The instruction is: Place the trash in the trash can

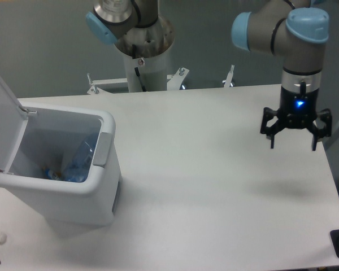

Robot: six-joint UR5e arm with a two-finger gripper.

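**Bottle in the bin, gripper spread wide over the table's right side**

While the arm hangs above the right part of the white table (214, 186), your black two-finger gripper (292, 144) points down at a slant with its fingers spread apart and nothing between them; a blue light glows on its body. It casts a soft shadow on the tabletop just below.

Well apart from it, at the left edge, you have the large white rectangular plastic trash can (73, 197) with its hinged white lid (3, 118) standing open and a grey tab (103, 148) on the rim edge facing the table. Inside, you can see the clear squashed water bottle with blue label (79, 161) leaning against the right wall, bottom end down. Other scraps lie beside it at the bottom, too small for you to tell what they are. The white wrapper cannot be made out.
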